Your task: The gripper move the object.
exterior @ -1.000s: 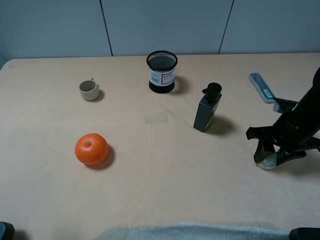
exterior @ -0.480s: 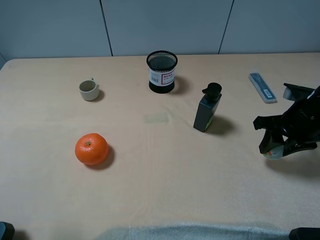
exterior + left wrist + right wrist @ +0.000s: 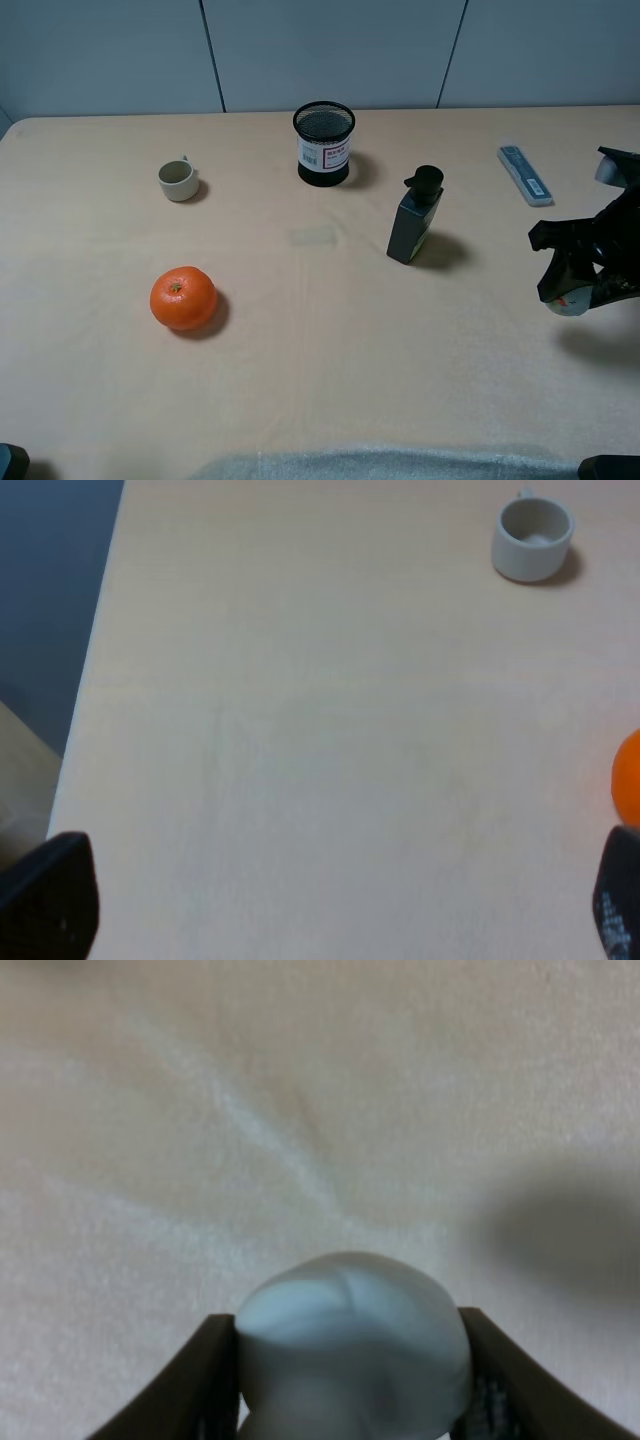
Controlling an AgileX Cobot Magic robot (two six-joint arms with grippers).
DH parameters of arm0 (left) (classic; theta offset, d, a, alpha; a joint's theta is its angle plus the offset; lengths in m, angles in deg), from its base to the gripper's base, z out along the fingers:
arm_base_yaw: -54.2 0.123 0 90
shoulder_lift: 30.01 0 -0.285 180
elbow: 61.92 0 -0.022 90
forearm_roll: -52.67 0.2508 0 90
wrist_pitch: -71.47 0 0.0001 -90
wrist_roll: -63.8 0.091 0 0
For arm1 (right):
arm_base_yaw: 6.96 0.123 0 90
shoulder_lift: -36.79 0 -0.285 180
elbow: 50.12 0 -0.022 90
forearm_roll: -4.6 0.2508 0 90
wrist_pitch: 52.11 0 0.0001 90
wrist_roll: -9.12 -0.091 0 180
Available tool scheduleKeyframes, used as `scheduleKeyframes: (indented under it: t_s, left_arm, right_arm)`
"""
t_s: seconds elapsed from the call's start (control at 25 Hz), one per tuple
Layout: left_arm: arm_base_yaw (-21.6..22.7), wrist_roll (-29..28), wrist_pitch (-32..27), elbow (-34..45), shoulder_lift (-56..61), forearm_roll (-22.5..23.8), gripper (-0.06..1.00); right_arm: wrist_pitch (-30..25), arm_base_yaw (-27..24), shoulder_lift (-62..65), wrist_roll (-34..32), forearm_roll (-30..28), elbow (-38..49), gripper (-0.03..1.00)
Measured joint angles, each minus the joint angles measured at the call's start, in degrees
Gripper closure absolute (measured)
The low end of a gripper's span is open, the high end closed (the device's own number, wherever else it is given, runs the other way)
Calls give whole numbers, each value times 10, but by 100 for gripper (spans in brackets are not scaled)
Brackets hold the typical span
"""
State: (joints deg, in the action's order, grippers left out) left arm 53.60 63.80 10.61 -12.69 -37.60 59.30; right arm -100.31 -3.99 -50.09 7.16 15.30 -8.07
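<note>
Status: pick-up judged done, carry under way, set-down left; no destination is marked in any view.

Right end effector: clenched on the object, a small white toy with an orange-red spot; it sits at the right edge of the exterior view, about mid-height. In the right wrist view the object fills the gap, with dark fingers pressed to both flanks. A soft shadow lies lower in the frame, apart from the toy, so I judge it lifted clear of the tabletop; contact cannot be ruled out entirely.

Left end effector: released; the 2 fingertips sit at the lower corners of its wrist view, wide apart, nothing between them.

Count:
- 1 object, in the grasp
- 1 orange, lower left
- 1 beige cup, upper left
- 1 black mesh pot, upper centre
- 1 black bottle, right of centre, upright
- 1 flat grey-blue case, upper right
- 2 end effectors

All bystanders stand well apart from the grasped toy.
</note>
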Motion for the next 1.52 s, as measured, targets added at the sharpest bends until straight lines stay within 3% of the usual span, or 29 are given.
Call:
scheduleKeyframes:
  t_s: [0.64, 1.36, 1.52]
  left_arm:
    - [0, 0, 0, 0, 0, 0, -5]
    - [0, 0, 0, 0, 0, 0, -5]
    - [0, 0, 0, 0, 0, 0, -5]
  right_arm:
    - [-131, 0, 75, -5, 9, -50, 64]
    - [-194, 1, 136, -18, 41, -56, 64]
    - [-188, 53, 136, -41, 39, -56, 64]
